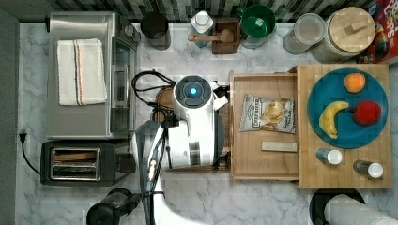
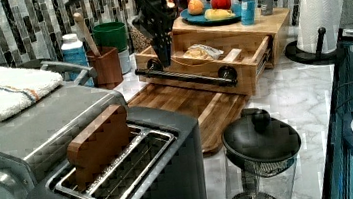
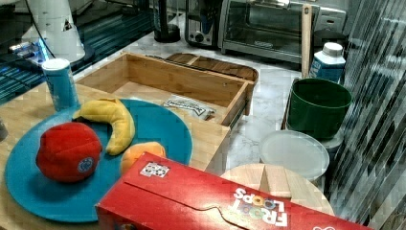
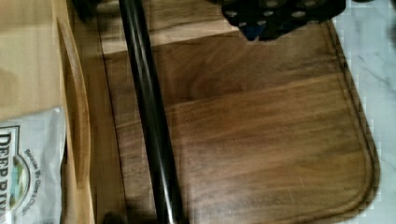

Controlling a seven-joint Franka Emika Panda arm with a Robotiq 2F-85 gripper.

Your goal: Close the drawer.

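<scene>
Bamboo-coloured and shallow, the drawer (image 1: 265, 126) stood pulled well out of the light wooden box (image 1: 345, 180) toward the top view's left, a chip bag (image 1: 267, 113) and a small wooden block (image 1: 279, 146) lying on its bottom. From above, the arm's white wrist covered part of the drawer's handle and much of the dark wooden tray (image 2: 191, 110) beneath it. The left view supplied what that hid: a black bar handle (image 2: 187, 75) running across the drawer front, with the gripper (image 2: 164, 55) hanging down just in front of it. Whether its fingers were spread or closed, or touched the handle, I could not tell. The wrist view showed the handle as a dark rod crossing above the tray's round-cornered surface, the chip bag's printed corner beside the rim. The right view looked into the open drawer from the far side, past a blue plate (image 3: 158, 124) bearing a toy banana (image 3: 112, 122) and a red ball (image 3: 67, 151).
</scene>
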